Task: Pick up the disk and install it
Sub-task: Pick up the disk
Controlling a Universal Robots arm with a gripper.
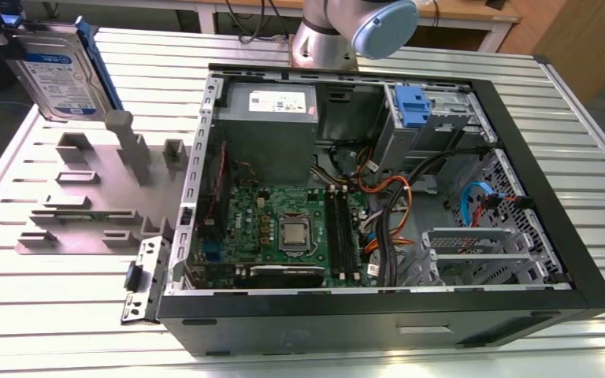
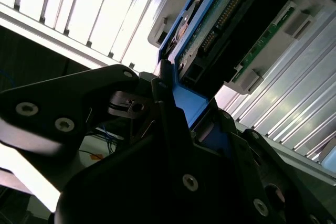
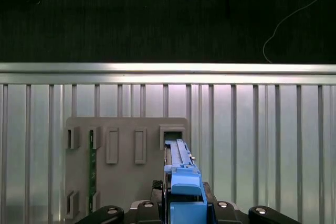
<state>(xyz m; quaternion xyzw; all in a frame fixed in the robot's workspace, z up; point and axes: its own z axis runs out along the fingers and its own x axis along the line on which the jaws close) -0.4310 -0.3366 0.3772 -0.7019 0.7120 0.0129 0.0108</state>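
In the exterior view the disk (image 1: 59, 72) hangs tilted, label outward, over the far end of the grey holder (image 1: 92, 197). Its lower edge is just above the holder's tall post; whether they touch I cannot tell. The gripper (image 1: 6, 25) sits at the disk's upper end, and its jaws cannot be read here. The holder lies on a slatted table (image 1: 61, 331). An open case (image 1: 387, 197) lies just beside the holder, on the exterior view's right of it. A blue caddy (image 1: 412, 106) sits in the case's far corner, well apart from the holder.

In the second wrist view the black fingers (image 2: 168, 114) are clamped on the blue edge of the disk (image 2: 210, 19), one on each side. The disk's green board side faces the camera. Pale parts of the holder (image 2: 160, 30) show just past the disk.

In the first wrist view the disk (image 3: 181, 182) is seen edge-on, rising from the gripper (image 3: 181, 211) toward the holder (image 3: 126, 182). Its far end is at the holder's corner slot (image 3: 172, 136). A green strip (image 3: 92, 166) stands in another slot of the holder, apart from the disk.
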